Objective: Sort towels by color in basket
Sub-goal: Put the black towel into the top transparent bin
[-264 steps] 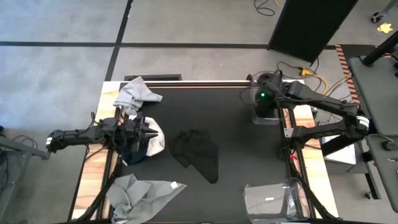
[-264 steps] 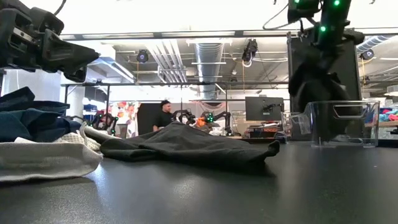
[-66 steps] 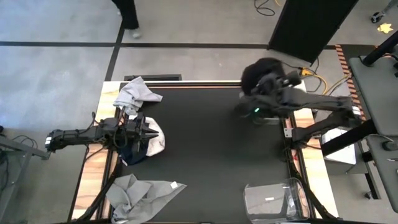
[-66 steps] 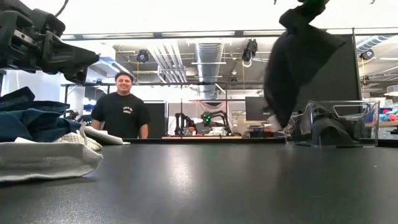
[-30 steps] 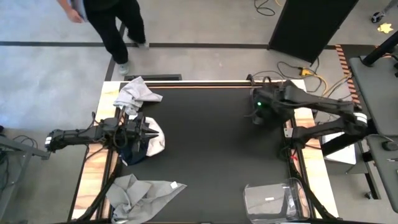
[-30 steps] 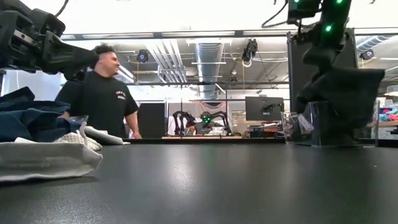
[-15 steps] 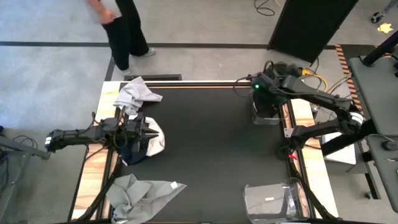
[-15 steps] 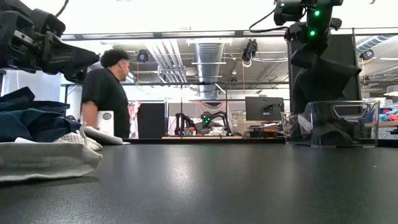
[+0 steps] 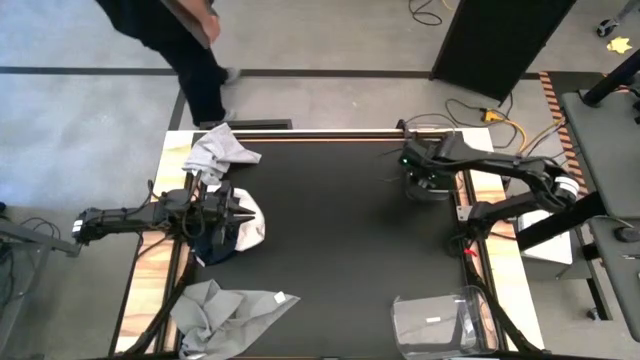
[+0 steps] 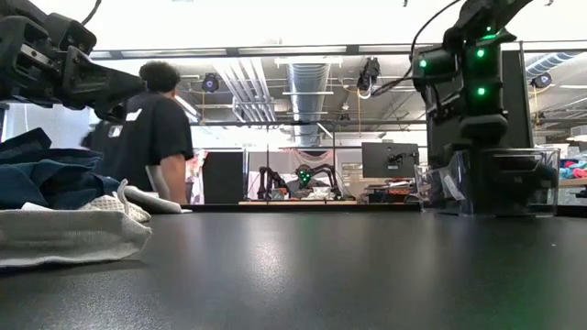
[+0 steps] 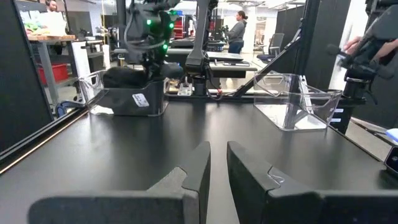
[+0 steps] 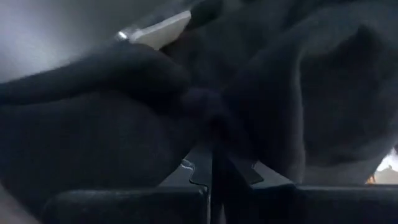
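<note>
A: So, where's the right arm?

B: Reaching in from the table's right edge, forearm bent toward the far right corner. Right gripper points down into a clear bin there. Its wrist view is filled w/ black towel; fingers are pressed together, cloth bunched right at the tips. Can't tell if the cloth is actually pinched or just touched.

A: And the left?

B: Left arm lies flat & low, stretched in from the left edge. Left gripper hovers over a pile of towels directly under it: navy cloth on a white one. Fingers nearly closed, thin gap only, nothing between them.

A: Other towels?

B: Grey towel sits beyond the left gripper at the far left corner; another grey towel lies on its near side. Second clear bin stands at the near right corner, well apart from the right gripper.

A: Anyone around?

B: Person in dark clothes walking past, beyond the table's far edge.
</note>
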